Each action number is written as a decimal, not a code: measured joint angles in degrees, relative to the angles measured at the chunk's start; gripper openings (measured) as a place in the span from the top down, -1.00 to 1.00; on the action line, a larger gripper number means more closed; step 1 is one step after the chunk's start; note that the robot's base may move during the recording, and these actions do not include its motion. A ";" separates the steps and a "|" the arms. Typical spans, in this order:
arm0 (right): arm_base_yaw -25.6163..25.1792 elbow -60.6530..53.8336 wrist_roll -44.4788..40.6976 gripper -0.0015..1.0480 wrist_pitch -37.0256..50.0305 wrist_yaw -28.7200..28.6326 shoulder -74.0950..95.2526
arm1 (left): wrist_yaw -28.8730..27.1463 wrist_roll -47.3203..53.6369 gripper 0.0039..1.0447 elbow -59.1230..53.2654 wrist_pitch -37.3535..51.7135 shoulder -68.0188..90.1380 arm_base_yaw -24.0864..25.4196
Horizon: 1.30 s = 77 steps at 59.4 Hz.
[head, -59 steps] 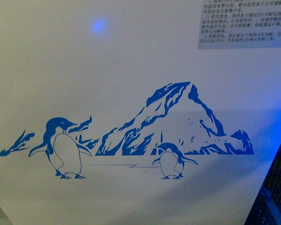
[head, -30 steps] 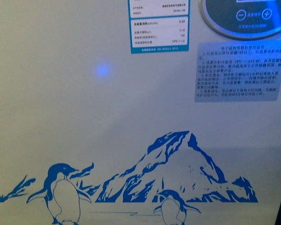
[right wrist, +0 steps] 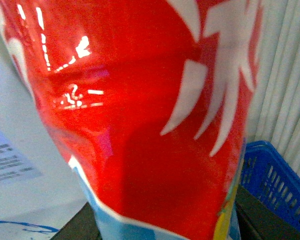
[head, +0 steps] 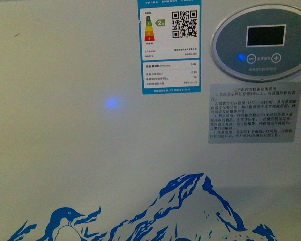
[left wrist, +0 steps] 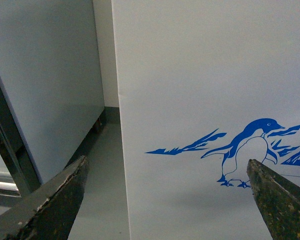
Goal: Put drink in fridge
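The fridge's white front wall point(head: 70, 150) fills the front view, with the blue penguin-and-mountain picture point(head: 185, 201) at the bottom and the oval grey control panel point(head: 261, 47) at the upper right. Its lid and rim are out of view. In the right wrist view the drink bottle point(right wrist: 140, 115), with a red, white and light-blue label, fills the picture; my right gripper is shut on it, its dark fingertips showing on both sides at the bottom. In the left wrist view my left gripper point(left wrist: 167, 172) is open and empty, its dark fingers point(left wrist: 65, 192) wide apart in front of the fridge wall point(left wrist: 200, 75).
An energy label point(head: 170, 47) and a grey instruction sticker point(head: 253, 113) are on the fridge front. A grey cabinet point(left wrist: 45, 90) stands beside the fridge, with a strip of floor point(left wrist: 102, 190) between them. A blue crate point(right wrist: 277, 185) and a ribbed white wall point(right wrist: 285, 75) lie behind the bottle.
The front view has risen along the fridge front: the penguin picture slid down to the bottom edge, and the labels and control panel came into view.
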 joint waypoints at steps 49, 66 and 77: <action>-1.84 -2.78 -0.98 0.20 -5.53 5.05 -14.34 | 0.02 0.00 -0.85 0.02 0.00 0.00 0.00; 4.20 -3.78 0.02 0.20 -5.53 4.37 -15.26 | 0.02 -0.02 -0.85 0.02 0.00 0.00 0.00; 4.63 -4.04 0.24 0.20 -5.53 4.46 -15.26 | 0.02 0.00 -0.85 0.02 0.00 0.00 0.00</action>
